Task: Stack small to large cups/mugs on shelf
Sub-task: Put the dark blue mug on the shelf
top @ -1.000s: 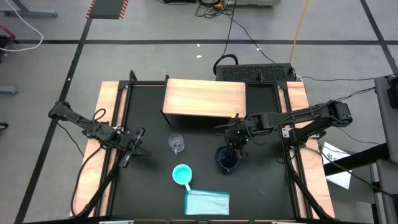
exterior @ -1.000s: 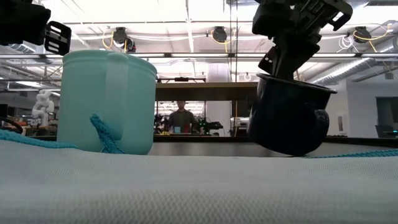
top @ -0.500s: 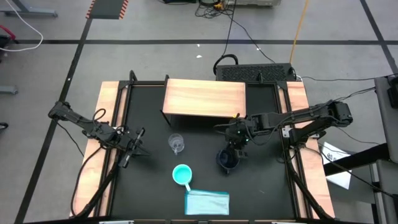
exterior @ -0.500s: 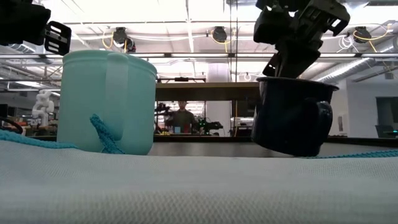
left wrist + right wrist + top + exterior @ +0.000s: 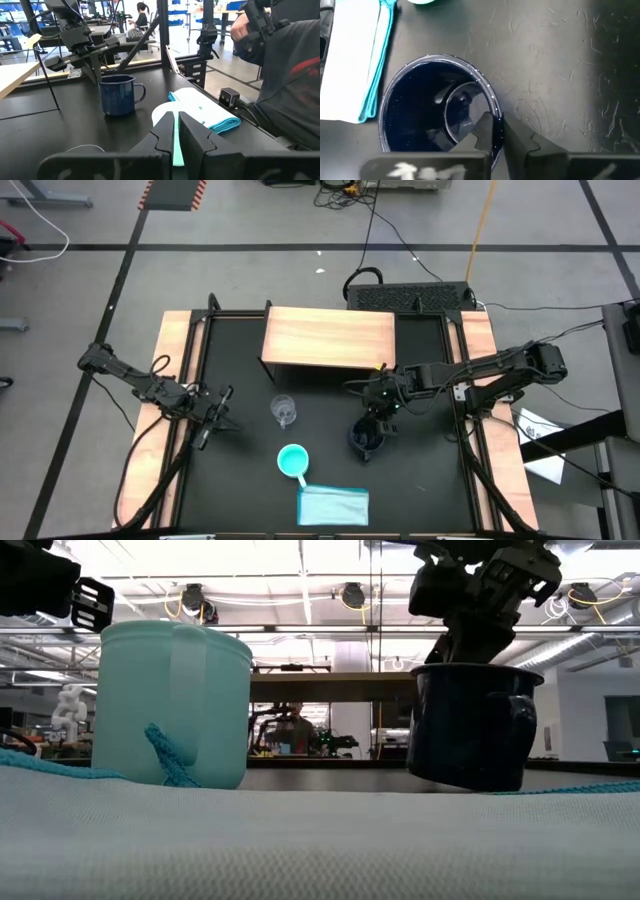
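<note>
Pinching navy mug point(image 5: 435, 112) rim, right gripper point(image 5: 494, 131), mug empty, upright on table point(image 5: 320, 395).

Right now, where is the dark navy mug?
In the high view the navy mug stands on the black table right of centre, in front of the shelf, with the right gripper at its rim and the turquoise mug to its left.

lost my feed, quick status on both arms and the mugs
Right gripper pinching navy mug rim, mug upright on table. Left gripper shut, empty, idle beside glass cup. Turquoise mug by cloth. Shelf bare, path clear.
</note>
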